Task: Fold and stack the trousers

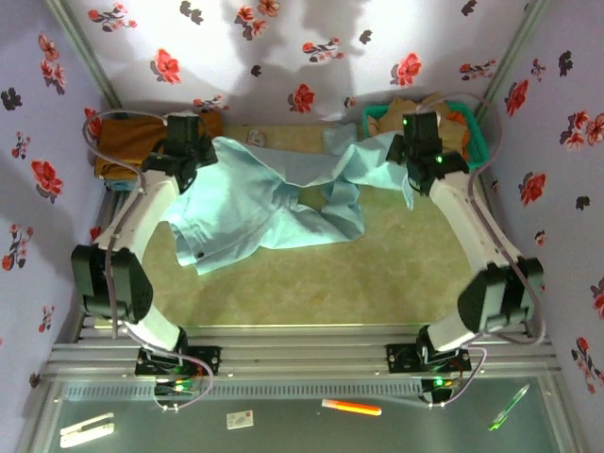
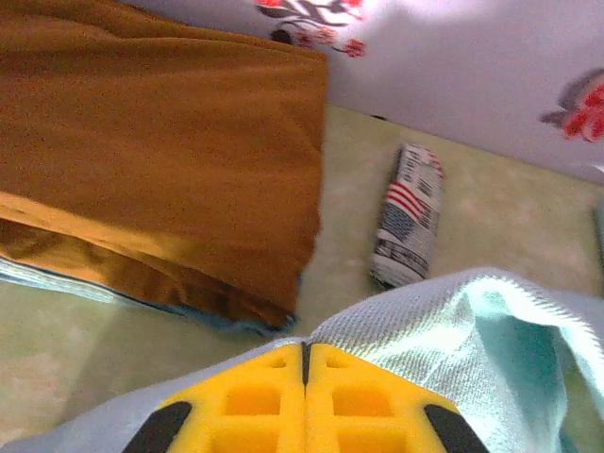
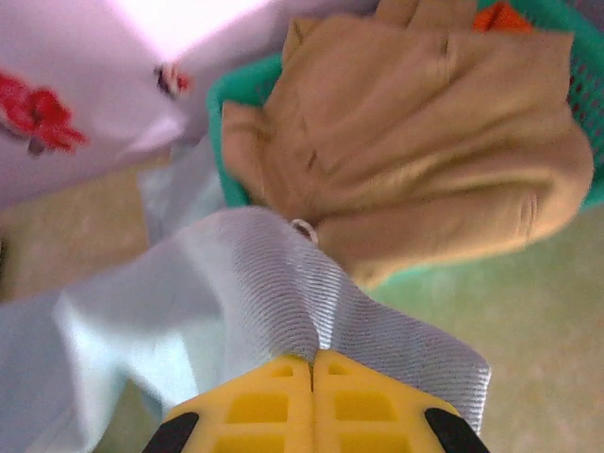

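left gripper [image 2: 304, 351], right gripper [image 3: 311, 360] tight on trousers [image 1: 247, 209]

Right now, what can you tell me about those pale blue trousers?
The trousers are pale aqua, of thin soft cloth with a fine ribbed weave. They hang rumpled over the table, waist with a dark button toward the near left, legs running to the far right. The left gripper pinches the cloth at the far left, the right gripper at the far right.
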